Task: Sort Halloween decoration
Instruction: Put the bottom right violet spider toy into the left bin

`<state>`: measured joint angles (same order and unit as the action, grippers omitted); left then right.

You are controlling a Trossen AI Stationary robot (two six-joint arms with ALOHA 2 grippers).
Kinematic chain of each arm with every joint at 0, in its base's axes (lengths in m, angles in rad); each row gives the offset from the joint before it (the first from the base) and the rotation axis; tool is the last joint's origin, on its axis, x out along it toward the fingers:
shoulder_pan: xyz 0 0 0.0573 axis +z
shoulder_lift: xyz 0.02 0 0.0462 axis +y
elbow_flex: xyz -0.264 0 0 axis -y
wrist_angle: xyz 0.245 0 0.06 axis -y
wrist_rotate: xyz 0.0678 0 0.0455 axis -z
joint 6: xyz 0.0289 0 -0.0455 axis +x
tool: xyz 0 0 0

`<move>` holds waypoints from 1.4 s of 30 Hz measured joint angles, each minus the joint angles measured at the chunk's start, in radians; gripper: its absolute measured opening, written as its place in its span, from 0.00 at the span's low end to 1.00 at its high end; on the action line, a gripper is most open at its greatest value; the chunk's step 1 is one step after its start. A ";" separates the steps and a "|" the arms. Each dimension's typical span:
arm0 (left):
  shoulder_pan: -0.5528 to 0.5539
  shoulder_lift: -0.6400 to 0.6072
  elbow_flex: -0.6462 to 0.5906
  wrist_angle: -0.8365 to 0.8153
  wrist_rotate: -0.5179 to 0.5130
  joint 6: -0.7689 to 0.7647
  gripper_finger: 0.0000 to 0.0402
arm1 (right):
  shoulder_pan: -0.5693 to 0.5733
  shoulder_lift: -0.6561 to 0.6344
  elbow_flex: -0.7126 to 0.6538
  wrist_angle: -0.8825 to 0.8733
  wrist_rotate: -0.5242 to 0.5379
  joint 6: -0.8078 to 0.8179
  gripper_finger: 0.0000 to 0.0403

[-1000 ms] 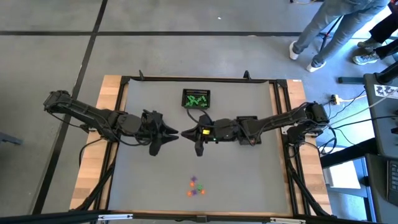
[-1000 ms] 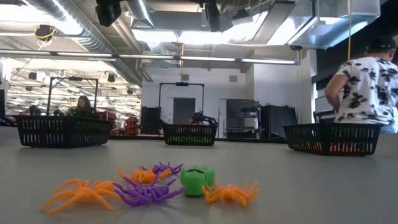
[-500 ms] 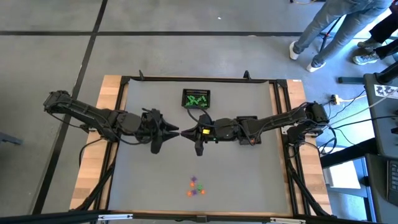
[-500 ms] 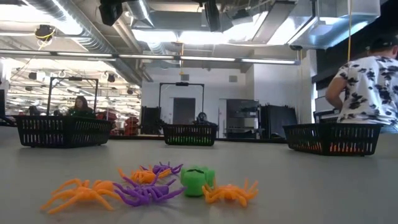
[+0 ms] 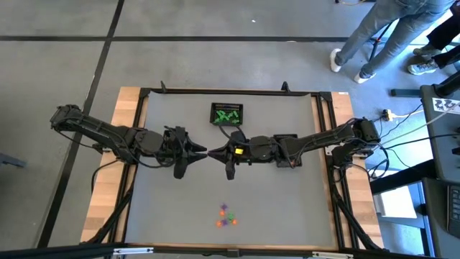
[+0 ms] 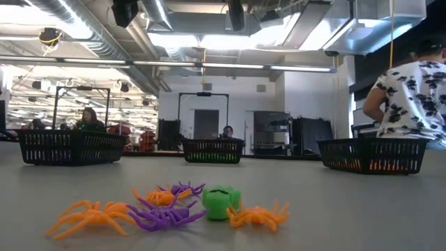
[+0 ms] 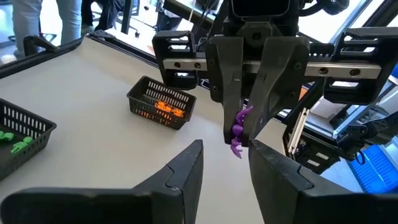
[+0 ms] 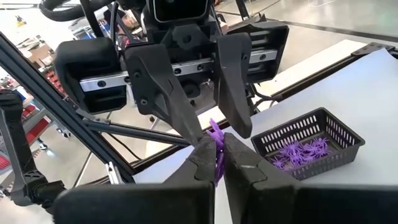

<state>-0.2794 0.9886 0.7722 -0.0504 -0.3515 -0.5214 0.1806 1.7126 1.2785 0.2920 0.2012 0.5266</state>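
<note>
Setting: grey counter (image 5: 172, 208) in a wooden frame, a person standing off its far right corner.
Key relation: both grippers meet nose to nose mid-counter; a small purple plastic spider trinket (image 7: 239, 129) hangs between them.
Right gripper (image 7: 243, 138): fingers pinched shut on the purple trinket (its long axis runs roughly along those fingers).
Left gripper (image 8: 214, 137): fingers part-open, straddling the same trinket on either side; contact is hard to judge.
Nearer arm: both equally near; this looks like a handover.
Purple basket: black mesh basket of purple trinkets (image 8: 307, 143) sits on the left arm's side.
Remaining pile: orange, purple and green trinkets (image 6: 171, 208) lie close together, near the front edge.
</note>
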 joint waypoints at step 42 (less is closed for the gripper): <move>0.000 0.000 0.000 -0.037 0.021 0.019 0.00 | -0.009 0.000 0.000 -0.002 0.017 0.019 0.44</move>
<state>-0.2794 0.9884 0.7722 -0.0873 -0.3305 -0.5022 0.1711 1.7130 1.2784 0.2901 0.2181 0.5457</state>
